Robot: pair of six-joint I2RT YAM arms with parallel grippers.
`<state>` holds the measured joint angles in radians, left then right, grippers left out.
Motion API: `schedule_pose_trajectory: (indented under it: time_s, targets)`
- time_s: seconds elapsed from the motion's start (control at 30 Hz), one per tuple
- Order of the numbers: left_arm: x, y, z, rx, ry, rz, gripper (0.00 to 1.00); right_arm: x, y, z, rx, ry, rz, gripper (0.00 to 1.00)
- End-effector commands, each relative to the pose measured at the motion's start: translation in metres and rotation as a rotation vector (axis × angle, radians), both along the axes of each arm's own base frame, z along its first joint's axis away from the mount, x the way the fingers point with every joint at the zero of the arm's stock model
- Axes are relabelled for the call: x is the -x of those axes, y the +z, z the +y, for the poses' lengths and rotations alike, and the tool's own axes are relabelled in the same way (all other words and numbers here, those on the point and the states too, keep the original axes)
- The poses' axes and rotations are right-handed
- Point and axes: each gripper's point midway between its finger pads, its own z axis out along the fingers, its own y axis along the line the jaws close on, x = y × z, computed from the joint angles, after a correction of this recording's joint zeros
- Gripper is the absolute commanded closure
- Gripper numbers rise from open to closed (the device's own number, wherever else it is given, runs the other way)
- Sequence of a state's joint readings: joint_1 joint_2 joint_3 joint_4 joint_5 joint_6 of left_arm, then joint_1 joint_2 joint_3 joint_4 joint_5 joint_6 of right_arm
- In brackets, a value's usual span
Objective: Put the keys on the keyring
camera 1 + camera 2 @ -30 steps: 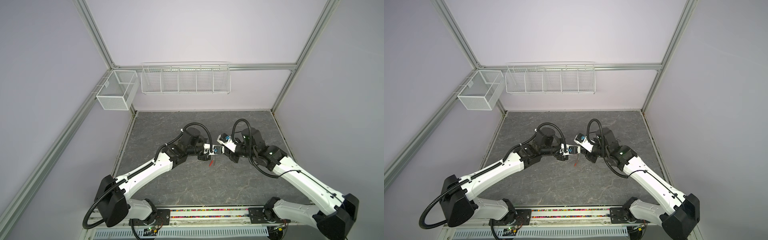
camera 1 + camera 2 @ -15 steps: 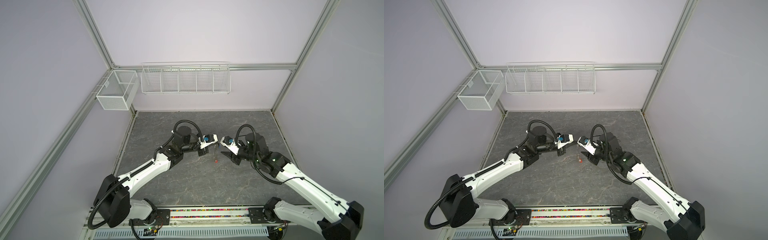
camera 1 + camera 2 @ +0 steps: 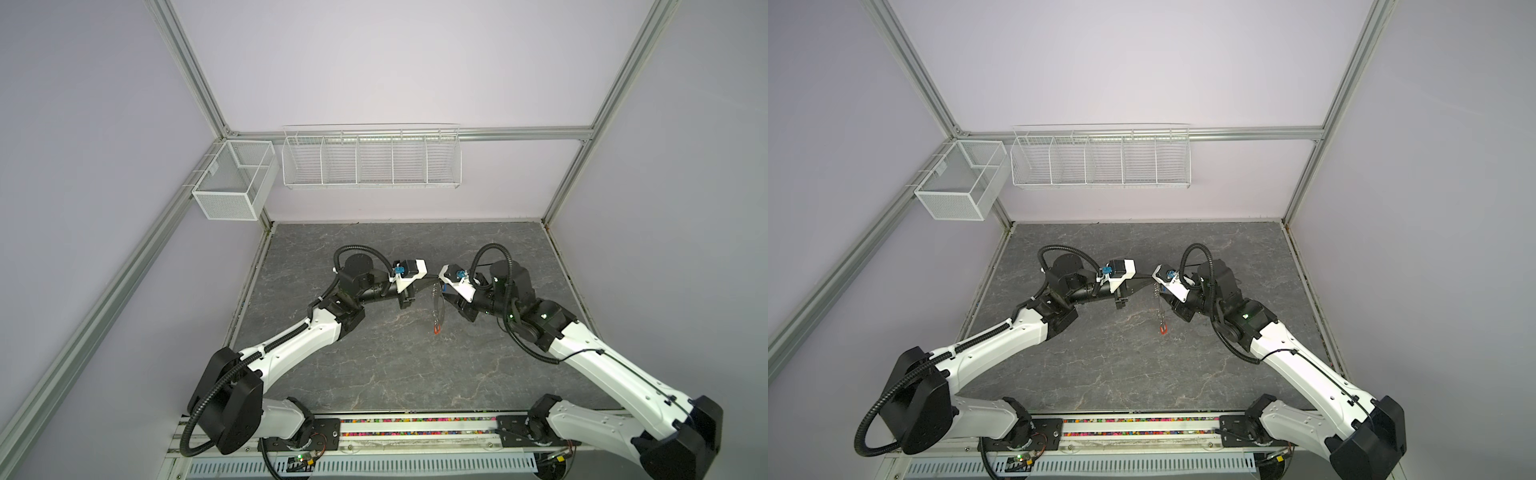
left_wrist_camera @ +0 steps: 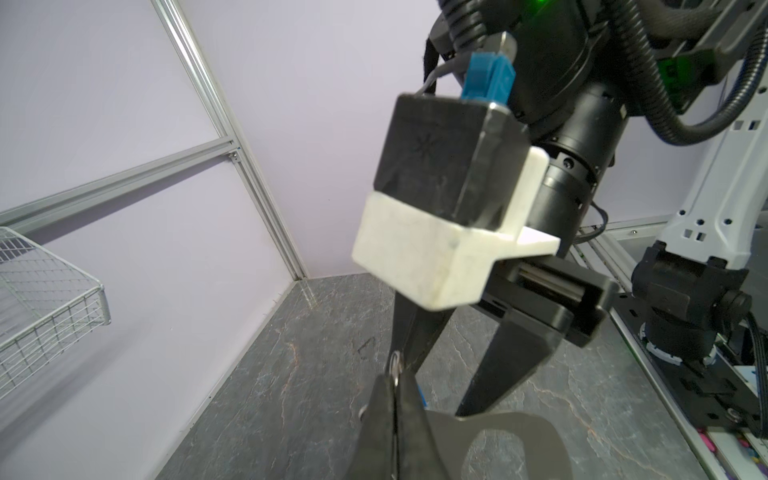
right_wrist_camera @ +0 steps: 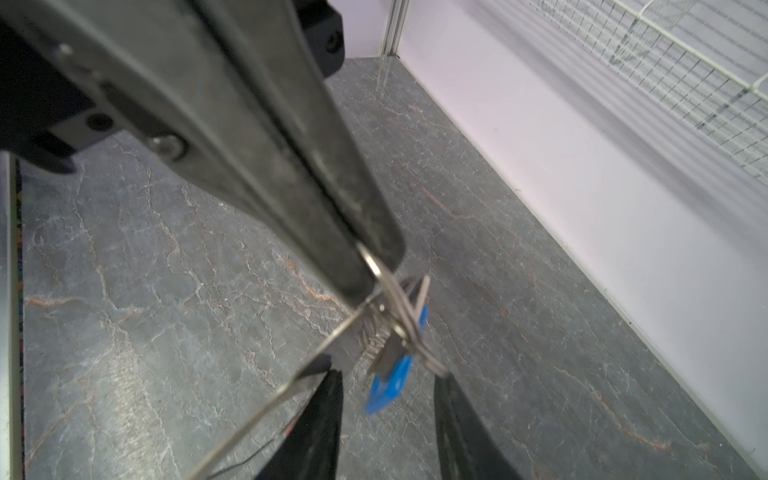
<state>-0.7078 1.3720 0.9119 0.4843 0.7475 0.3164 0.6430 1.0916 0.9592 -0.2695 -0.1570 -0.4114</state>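
Note:
In both top views my left gripper (image 3: 433, 277) (image 3: 1152, 286) holds the keyring (image 3: 437, 309) (image 3: 1161, 309) above the table. The keyring hangs down with the red-tagged key (image 3: 436, 330) (image 3: 1163, 329) at its low end. The left wrist view shows my left gripper (image 4: 395, 395) shut on a metal ring (image 4: 395, 365), with the tan-grey holder (image 4: 536, 432) beside it. My right gripper (image 3: 445, 291) (image 5: 386, 374) is open. The blue-tagged key (image 5: 390, 386) hangs from the rings between its fingers (image 5: 324, 415), touching neither.
A mesh basket (image 3: 235, 185) and a wire rack (image 3: 372, 160) hang on the back walls, well above the table. The grey marble-patterned tabletop (image 3: 374, 374) lies below both arms. A rail (image 3: 415, 430) runs along the front edge.
Both grippers have moved toward the back of the table. The right gripper drew away from the left one, then came close again. The keyring now hangs free from the left gripper.

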Motion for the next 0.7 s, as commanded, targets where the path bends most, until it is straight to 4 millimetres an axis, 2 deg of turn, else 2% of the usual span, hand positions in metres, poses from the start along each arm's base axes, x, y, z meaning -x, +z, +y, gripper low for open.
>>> schedule_pose_trajectory:
  time_s: [0.0, 0.17, 0.33, 0.53, 0.67]
  targets:
    - [0.004, 0.011, 0.000, 0.060, -0.035, 0.004, 1.00, -0.002, 0.027, 0.006, -0.062, 0.026, -0.061, 0.61]
    - [0.005, 0.011, -0.001, 0.073, -0.050, 0.012, 1.00, -0.004, 0.037, 0.005, -0.074, 0.017, -0.094, 0.65]
    - [0.004, 0.011, -0.001, 0.074, -0.039, 0.009, 1.00, -0.004, 0.040, 0.002, -0.078, 0.001, -0.112, 0.76]
    - [-0.002, 0.018, 0.002, 0.099, -0.012, 0.023, 1.00, -0.007, 0.022, 0.000, -0.019, -0.018, -0.111, 0.90]
    - [-0.004, 0.023, 0.003, 0.124, -0.009, 0.035, 1.00, -0.008, 0.012, 0.003, 0.016, -0.027, -0.134, 0.93]
